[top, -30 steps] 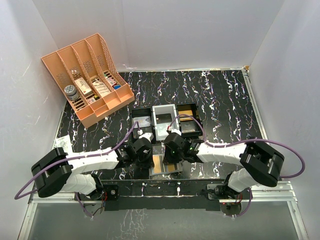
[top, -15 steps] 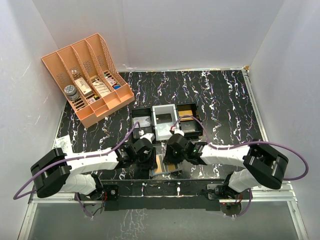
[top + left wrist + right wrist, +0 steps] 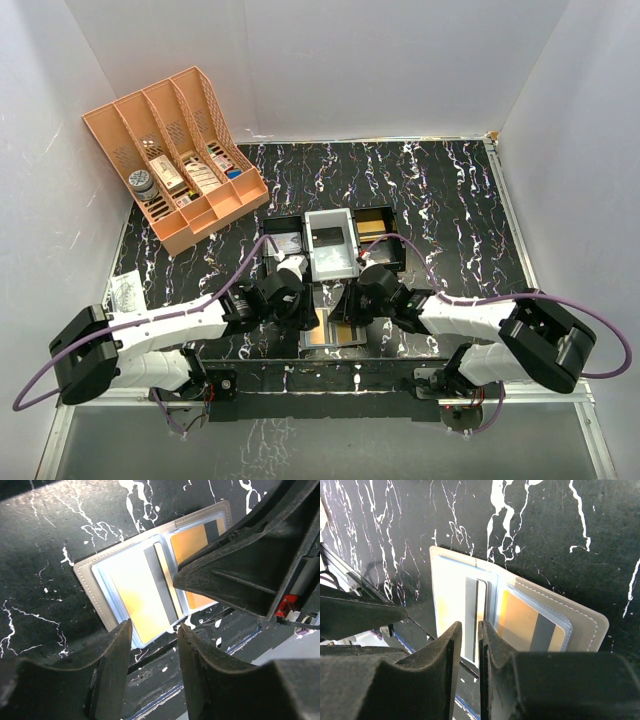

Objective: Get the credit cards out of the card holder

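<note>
Card holder lies open at desk's near edge, gold credit cards inside, below left gripper, spread empty, and right gripper, barely parted, empty.

Your bench: black marble-look top, white veins. At your far left, peach plastic slotted rack, four compartments. Inside it you see small labelled boxes, with round grey-lidded jar left of them. Mid-bench, three shallow rectangular trays side by side: black tray, white tray, second black tray.
</note>
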Robot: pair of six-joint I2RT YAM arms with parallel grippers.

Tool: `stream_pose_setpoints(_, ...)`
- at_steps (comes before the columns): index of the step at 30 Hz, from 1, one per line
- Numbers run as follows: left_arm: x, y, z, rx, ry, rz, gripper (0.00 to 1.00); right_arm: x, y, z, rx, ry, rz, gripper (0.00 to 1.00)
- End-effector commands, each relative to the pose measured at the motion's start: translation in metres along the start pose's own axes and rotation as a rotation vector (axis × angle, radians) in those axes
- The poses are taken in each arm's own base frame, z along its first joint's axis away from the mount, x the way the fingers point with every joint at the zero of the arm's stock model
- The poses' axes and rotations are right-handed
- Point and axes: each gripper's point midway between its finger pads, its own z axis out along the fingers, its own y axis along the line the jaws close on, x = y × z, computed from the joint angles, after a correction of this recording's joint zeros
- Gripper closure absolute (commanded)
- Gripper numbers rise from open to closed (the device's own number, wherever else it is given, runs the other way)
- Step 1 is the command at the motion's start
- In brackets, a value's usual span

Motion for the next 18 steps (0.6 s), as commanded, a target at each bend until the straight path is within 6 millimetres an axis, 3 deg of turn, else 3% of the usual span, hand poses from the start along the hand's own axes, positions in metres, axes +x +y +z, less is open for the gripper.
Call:
stream_pose_setpoints(1, -0.003, -0.019, 0.001, 0.070, 0.006, 0.001, 0.62, -0.011, 0.024, -0.004, -0.113, -0.035, 0.019, 0.81)
stream_pose_setpoints(6, 0.003, -0.008, 0.021, 0.012, 0.024, -0.024, 0.70, -0.013, 0.007, -0.001, -0.057, -0.064, 0.048, 0.80)
stream_pose_setpoints(10, 0.009, -0.001, 0.031, -0.014, 0.036, -0.035, 0.74, -0.008, 0.005, 0.004, -0.066, -0.040, 0.050, 0.80)
stream_pose_setpoints(18, 0.023, 0.020, 0.032, -0.075, 0.057, -0.052, 0.77, -0.001, 0.002, 0.007, -0.087, -0.019, 0.061, 0.80)
